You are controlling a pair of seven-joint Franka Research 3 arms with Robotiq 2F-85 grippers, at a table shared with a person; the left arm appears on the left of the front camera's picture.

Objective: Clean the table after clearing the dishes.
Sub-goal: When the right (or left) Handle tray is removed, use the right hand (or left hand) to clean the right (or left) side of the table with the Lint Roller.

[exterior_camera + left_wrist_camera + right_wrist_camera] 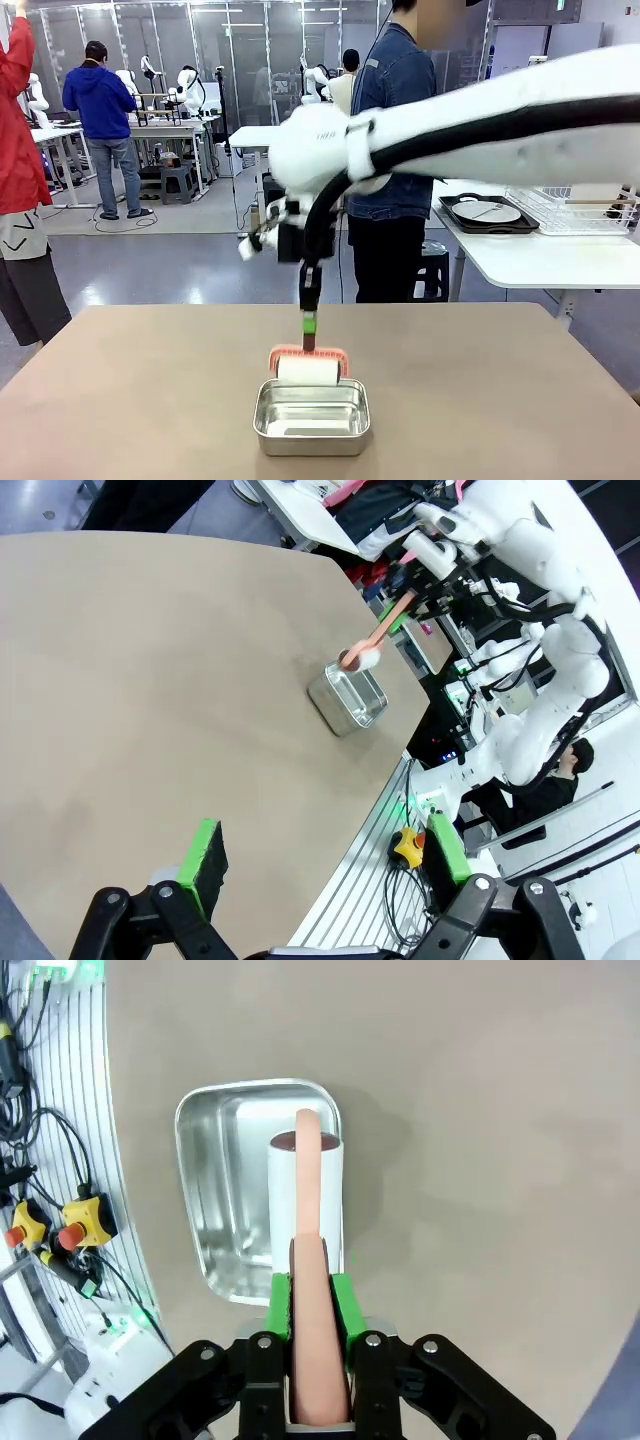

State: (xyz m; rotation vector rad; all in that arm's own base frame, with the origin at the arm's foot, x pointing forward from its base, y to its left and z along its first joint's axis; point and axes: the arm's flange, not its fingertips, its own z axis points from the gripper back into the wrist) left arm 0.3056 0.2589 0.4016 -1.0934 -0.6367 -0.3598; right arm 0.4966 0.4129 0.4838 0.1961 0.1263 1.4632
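Observation:
My right gripper [309,328] reaches in from the right to the middle of the beige table [500,400]. It is shut on the pink handle [309,1260] of a roller with a white roll [308,370]. The roll hangs at the far rim of a small steel pan [310,440]; I cannot tell whether it touches. In the right wrist view the green pads [340,1305] press both sides of the handle. My left gripper [325,855] stands open and holds nothing, well away from the pan [350,695]. One of the dishes, a white plate [487,212] on a dark tray, lies on the white side table.
A person in a denim jacket [395,90] stands beyond the far edge of the table. A white side table [540,260] with a wire rack [570,210] stands at the back right. Cables and stop buttons [60,1230] sit past the near edge.

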